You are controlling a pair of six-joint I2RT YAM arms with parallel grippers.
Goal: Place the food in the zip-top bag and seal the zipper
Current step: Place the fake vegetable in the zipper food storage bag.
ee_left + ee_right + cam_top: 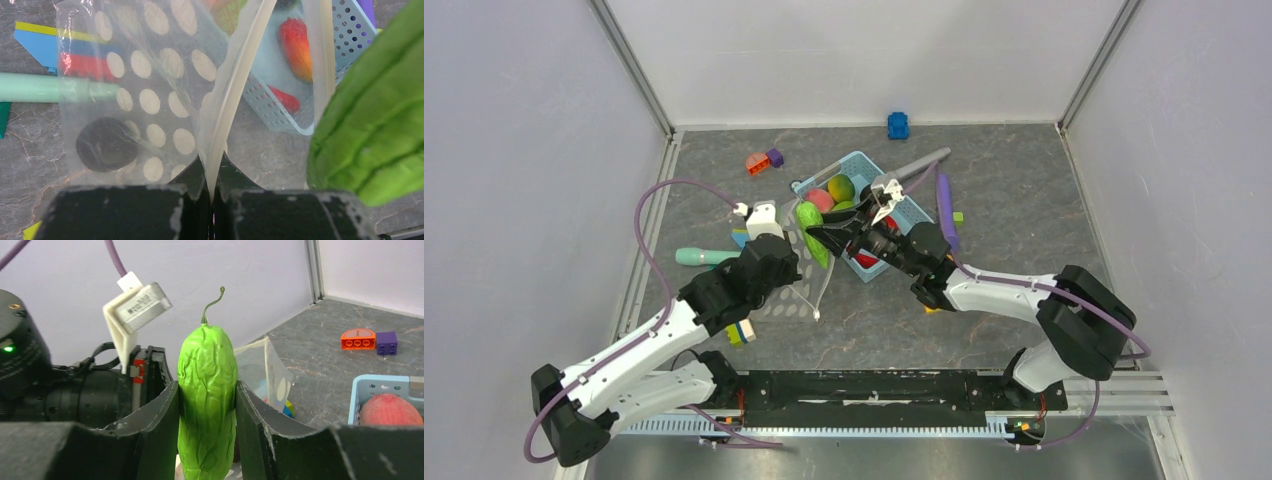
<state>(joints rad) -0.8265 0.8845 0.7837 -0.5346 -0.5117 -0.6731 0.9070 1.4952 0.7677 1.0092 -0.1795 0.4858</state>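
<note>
Robotics lab test cell: white panel walls (854, 50) and corner posts (634, 65) box in dark marbled worktop (1014, 180); left arm (639, 350) and right arm (1024, 295) bolted to base rail (874, 385); toy blocks (764, 160) scattered.

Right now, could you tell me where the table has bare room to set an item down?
Bare tabletop lies between the purple stick and the right wall, and near the rail, between the zip-top bag and the right arm. It is crowded around the basket and the green gourd.
</note>
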